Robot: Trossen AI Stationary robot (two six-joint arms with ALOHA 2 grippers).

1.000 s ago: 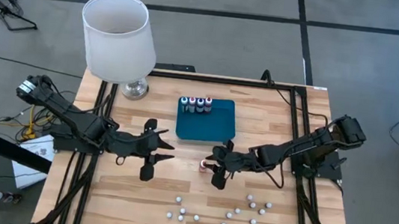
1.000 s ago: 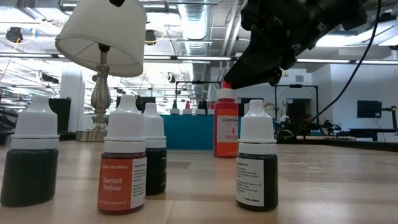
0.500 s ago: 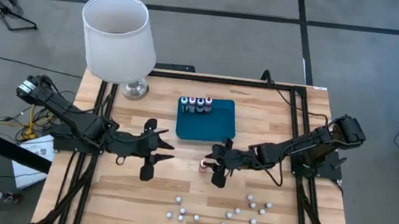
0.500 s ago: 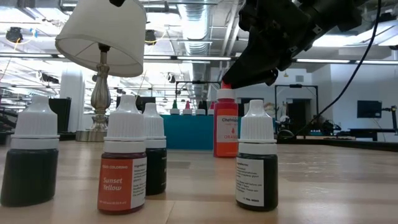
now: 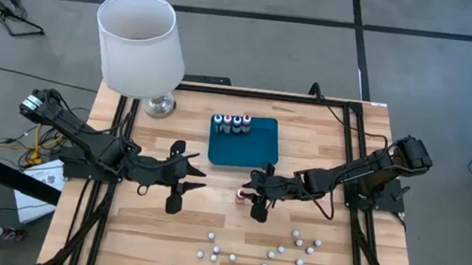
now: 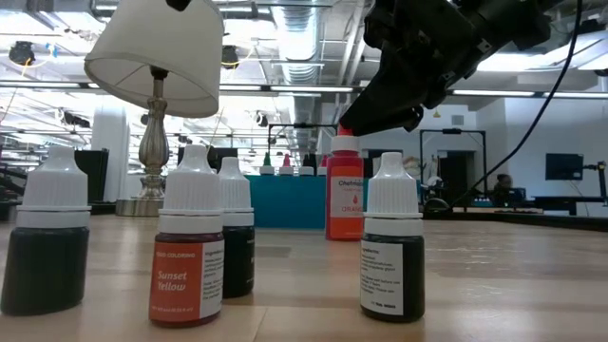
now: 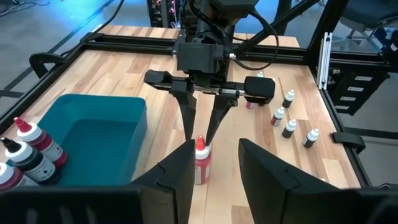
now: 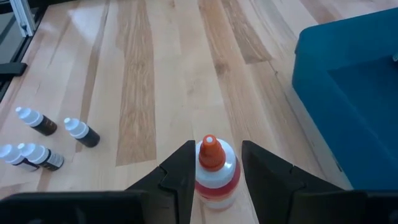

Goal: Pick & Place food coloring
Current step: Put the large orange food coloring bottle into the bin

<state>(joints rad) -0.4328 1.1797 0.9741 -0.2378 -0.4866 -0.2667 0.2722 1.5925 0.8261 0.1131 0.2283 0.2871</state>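
From my remote station, I see the right gripper [image 5: 251,196] low over the middle of the wooden table [image 5: 342,136], its two fingers [image 8: 181,171] standing narrowly apart on either side of an upright red-capped food coloring bottle [image 8: 213,169]; I cannot tell whether they are touching it. That bottle stands on the bare wood just beside the near edge of the teal tray [image 5: 247,150], where four more bottles [image 5: 233,122] line the far side. A scatter of small white-capped bottles [image 5: 267,254] sits near the front edge of the table, well apart from the tray. The left gripper [image 5: 179,178] hovers over the table to the left of the tray, its fingers [image 7: 173,171] partly open and empty. A lamp with a white shade [image 5: 139,43] stands at the far left corner.
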